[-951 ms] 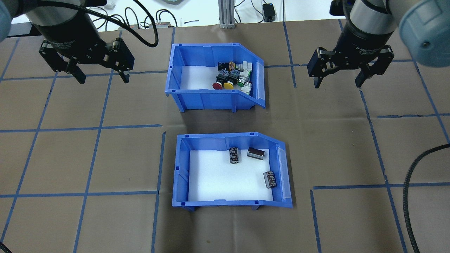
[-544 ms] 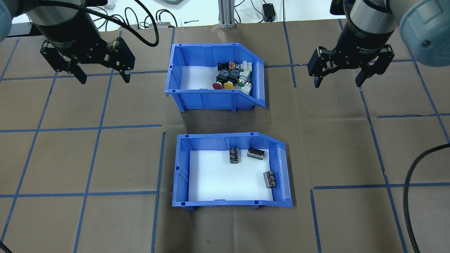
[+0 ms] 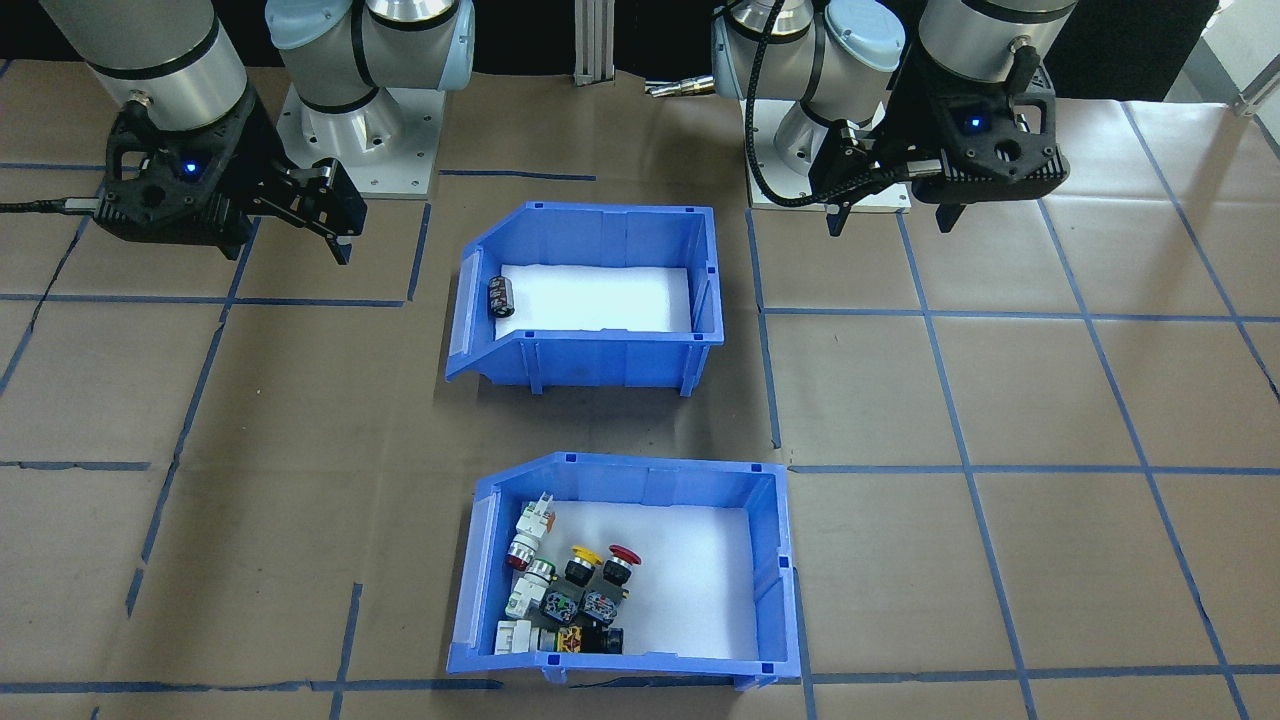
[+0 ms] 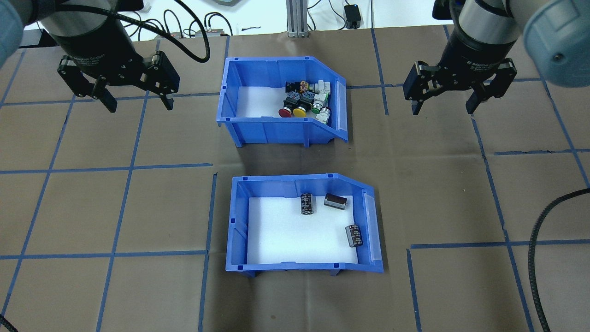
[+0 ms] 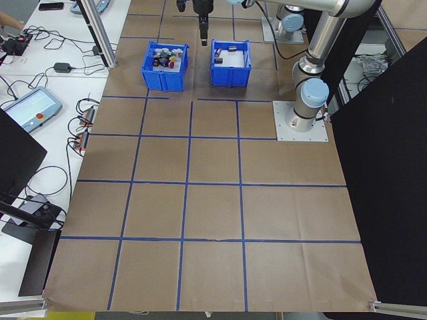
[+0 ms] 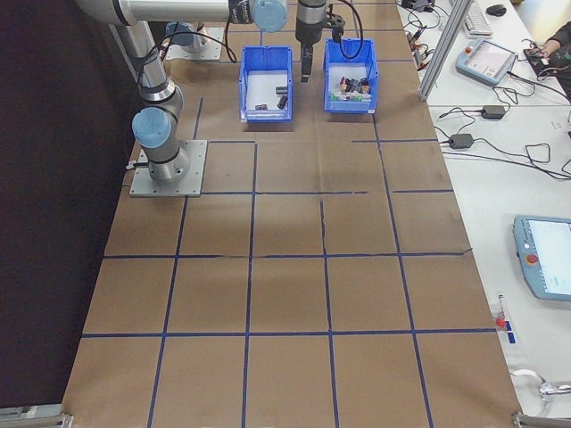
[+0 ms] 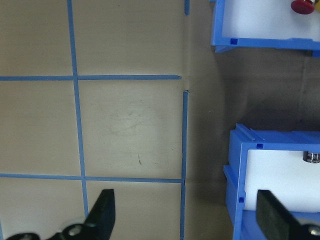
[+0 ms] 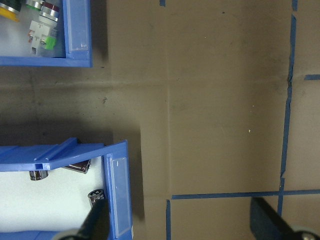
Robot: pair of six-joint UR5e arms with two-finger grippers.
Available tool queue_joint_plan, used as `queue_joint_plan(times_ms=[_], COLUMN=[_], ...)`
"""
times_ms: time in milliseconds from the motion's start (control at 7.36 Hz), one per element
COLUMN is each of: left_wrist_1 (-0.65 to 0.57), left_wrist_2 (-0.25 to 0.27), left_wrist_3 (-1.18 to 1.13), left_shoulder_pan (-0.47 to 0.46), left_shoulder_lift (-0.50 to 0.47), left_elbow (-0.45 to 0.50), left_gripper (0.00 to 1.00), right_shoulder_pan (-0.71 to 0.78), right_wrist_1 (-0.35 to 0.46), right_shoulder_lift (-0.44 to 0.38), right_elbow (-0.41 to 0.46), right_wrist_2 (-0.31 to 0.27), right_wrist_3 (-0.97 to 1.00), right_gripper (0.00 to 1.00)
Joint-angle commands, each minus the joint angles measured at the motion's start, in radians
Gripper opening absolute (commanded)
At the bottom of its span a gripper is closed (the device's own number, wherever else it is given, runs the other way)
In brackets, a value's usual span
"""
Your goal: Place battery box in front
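Overhead exterior view, read from left to right. The left gripper hangs over bare table at the far left, jaws spread wide and empty, well apart from both bins. At centre stand two blue bins in a column. The far one, the switch bin, holds red, yellow and green push-buttons. The near one, the battery box, sits on the robot's side of the table with its sloped front to the view's right; three dark cells lie on its white liner, two near the far wall and one near the sloped front. The two bins are apart, with a strip of bare table between them. At the far right the right gripper likewise hangs with its jaws fully parted, holding nothing, level with the switch bin and well clear of it.

Assessment: neither gripper is in contact with the battery box. Whether its present position already counts as "in front" cannot be settled from the pictures; if not, approach, grasp, transfer and release all remain outstanding.
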Motion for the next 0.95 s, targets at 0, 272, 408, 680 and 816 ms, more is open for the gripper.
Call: queue_joint_plan(times_ms=[0, 272, 408, 680, 816], left_wrist_1=[-0.002, -0.006, -0.005, 0.008, 0.009], left_wrist_2=[0.002, 0.0, -0.03, -0.087, -0.087], left_wrist_3=[-0.316, -0.517, -0.558, -0.645, -0.766], left_shoulder_pan=[0.0, -0.002, -0.003, -0.011, -0.061], left_shoulder_lift=[-0.001, -0.001, 0.005, 0.01, 0.01], left_elbow=[-0.002, -0.02, -0.06, -0.141, -0.161], left_gripper=[1.0, 1.0, 1.0, 1.0, 1.0], right_shoulder_pan=[0.0, 0.0, 0.0, 0.006, 0.029], right_wrist_1=[-0.002, -0.004, -0.007, -0.035, -0.03], right_shoulder_lift=[0.006, 0.021, 0.032, 0.107, 0.17], right_elbow=[-0.001, -0.003, -0.004, -0.079, -0.142], right_wrist_2=[0.002, 0.002, 0.0, 0.0, 0.002], right_wrist_3=[0.0, 0.002, 0.002, 0.0, -0.018], right_gripper=[1.0, 1.0, 1.0, 1.0, 1.0])
